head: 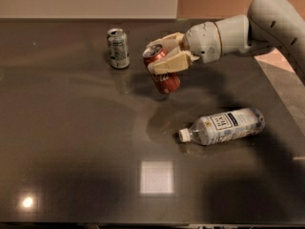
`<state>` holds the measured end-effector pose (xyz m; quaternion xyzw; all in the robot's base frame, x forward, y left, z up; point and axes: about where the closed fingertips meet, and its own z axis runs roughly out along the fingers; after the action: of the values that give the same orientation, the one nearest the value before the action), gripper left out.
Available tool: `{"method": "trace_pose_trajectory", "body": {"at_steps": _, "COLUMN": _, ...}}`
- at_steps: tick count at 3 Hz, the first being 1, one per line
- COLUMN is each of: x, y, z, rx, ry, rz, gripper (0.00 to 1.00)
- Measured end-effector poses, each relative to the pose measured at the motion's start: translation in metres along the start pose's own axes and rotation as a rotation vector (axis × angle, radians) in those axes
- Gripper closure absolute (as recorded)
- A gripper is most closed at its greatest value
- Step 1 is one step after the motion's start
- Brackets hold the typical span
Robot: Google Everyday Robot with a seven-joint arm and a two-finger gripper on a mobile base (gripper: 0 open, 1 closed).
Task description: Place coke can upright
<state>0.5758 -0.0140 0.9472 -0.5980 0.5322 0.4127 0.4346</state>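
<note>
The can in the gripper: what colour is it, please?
The coke can is red with white lettering, in the camera view; the gripper holds it tilted, upper centre.

Red with white script lettering and a silver top on the coke can (pixel 167 80). Cream-beige on the gripper (pixel 160 56), clamped around that can just above the table's far middle, and pale grey on the arm (pixel 228 32) behind it. Silver with green markings on the second can (pixel 117 48). Clear plastic, white cap and white label with dark print on the bottle (pixel 224 126). Dark glossy grey-brown across the table (pixel 71 128), broken by bright white reflections, one square, one round.
</note>
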Motion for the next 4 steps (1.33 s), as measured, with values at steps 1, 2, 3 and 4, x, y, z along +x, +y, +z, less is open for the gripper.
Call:
{"method": "trace_pose_trajectory", "body": {"at_steps": 1, "x": 0.0, "y": 0.001, "z": 0.006, "rx": 0.009, "ry": -0.1, "rz": 0.006, "gripper": 1.0}}
{"method": "trace_pose_trajectory", "body": {"at_steps": 2, "x": 0.001, "y": 0.001, "z": 0.011, "rx": 0.012, "ry": -0.161, "rz": 0.002, "gripper": 1.0}}
{"method": "trace_pose_trajectory", "body": {"at_steps": 3, "x": 0.004, "y": 0.001, "z": 0.018, "rx": 0.008, "ry": -0.201, "rz": -0.004, "gripper": 1.0}}
{"method": "trace_pose_trajectory", "body": {"at_steps": 4, "x": 0.009, "y": 0.002, "z": 0.025, "rx": 0.008, "ry": -0.235, "rz": -0.009, "gripper": 1.0}}
